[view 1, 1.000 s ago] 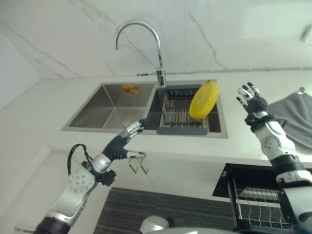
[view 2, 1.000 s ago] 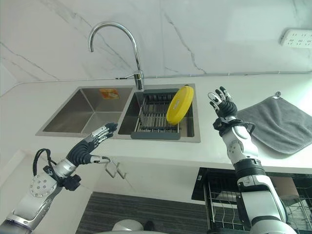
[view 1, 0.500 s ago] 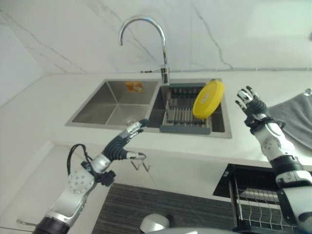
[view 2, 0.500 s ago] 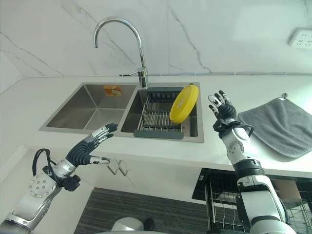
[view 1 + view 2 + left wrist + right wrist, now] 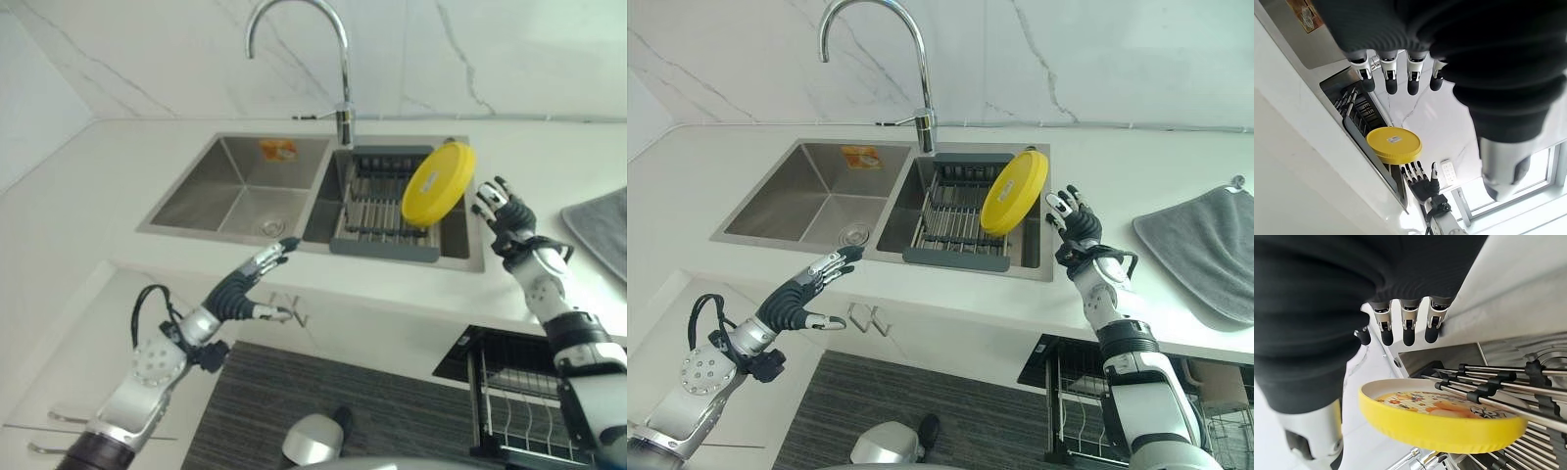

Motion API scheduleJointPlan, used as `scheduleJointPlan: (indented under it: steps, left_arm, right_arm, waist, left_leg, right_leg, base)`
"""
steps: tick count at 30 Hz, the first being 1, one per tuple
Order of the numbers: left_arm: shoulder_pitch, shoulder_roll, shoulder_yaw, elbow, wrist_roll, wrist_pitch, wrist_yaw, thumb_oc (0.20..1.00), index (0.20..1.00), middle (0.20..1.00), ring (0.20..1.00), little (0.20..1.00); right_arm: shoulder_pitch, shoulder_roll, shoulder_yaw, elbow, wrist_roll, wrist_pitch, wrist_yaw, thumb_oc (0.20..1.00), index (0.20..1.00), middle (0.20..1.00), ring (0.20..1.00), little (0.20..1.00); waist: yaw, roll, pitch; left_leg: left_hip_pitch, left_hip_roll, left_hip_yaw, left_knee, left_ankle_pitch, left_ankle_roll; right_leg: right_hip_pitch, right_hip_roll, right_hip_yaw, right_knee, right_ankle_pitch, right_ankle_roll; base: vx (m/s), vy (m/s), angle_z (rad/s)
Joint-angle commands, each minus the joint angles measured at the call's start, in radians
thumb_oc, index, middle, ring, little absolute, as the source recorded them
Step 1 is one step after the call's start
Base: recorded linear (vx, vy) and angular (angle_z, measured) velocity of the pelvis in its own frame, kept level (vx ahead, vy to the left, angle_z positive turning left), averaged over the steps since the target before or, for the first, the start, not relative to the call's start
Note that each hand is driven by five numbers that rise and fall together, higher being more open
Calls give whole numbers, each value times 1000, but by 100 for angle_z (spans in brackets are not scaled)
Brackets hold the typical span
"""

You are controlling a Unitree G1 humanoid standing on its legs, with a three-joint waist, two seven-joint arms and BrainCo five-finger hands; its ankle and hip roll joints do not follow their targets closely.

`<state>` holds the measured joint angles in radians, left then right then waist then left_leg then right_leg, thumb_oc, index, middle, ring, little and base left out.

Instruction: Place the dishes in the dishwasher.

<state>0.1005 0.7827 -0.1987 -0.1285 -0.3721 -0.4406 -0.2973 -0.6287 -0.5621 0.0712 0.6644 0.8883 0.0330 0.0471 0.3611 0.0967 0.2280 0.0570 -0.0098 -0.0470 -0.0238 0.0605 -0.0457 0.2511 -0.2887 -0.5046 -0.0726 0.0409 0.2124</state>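
White marble counter (image 5: 745, 147) carries a double steel sink (image 5: 823, 196) under a curved chrome faucet (image 5: 921, 117). We note a yellow plate (image 5: 1014, 192) standing tilted in the dish rack (image 5: 955, 220), centre frame. Right hand (image 5: 1075, 223), fingers spread, hovers just beside it. Left hand (image 5: 808, 294), fingers straight, lower left. Grey towel (image 5: 1210, 245) at right.

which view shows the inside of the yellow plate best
The right wrist view: it looks from close by into the yellow plate, showing its flowered inner face and raised rim against the rack's bars. Both eye views show only its plain back, leaning in the drying rack. The left wrist view shows that back from afar.
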Motion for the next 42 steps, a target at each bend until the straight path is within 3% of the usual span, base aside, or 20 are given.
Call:
scheduleJointPlan:
  steps: [1,9,26,42]
  left_arm:
    - [-59,54,-16,-56,-34,-92,20,1000,1000,1000,1000,1000]
    - [-91,64,-21,-50,-43,-97,42,1000,1000,1000,1000,1000]
    - [-146,71,-23,-38,-48,-109,64,1000,1000,1000,1000,1000]
    - [-231,79,-37,-8,-69,-105,89,1000,1000,1000,1000,1000]
  right_arm:
    - [-133,-69,54,-3,69,-54,16,1000,1000,1000,1000,1000]
    - [-170,-53,75,-17,56,-64,13,1000,1000,1000,1000,1000]
    - [-261,-61,106,-23,44,-67,3,1000,1000,1000,1000,1000]
    - [-368,-61,159,-18,-25,-26,-66,1000,1000,1000,1000,1000]
  waist:
    - [47,19,-21]
    - [48,31,-1]
    - [66,25,44]
    - [80,22,102]
  left_leg:
    - [-60,-61,-38,47,-41,54]
    - [-76,-62,-32,39,-36,56]
    - [-127,-56,-36,57,-36,57]
    - [-192,-55,-42,81,-28,60]
  right_leg:
    - [-139,-10,78,252,-97,-26]
    - [-159,-18,73,265,-103,-23]
    - [-197,-24,64,286,-114,-25]
    - [-263,-30,73,322,-117,-24]
  base:
    - [-62,-10,4]
    - [-34,3,1]
    - [-32,-17,0]
    - [-50,-21,-1]
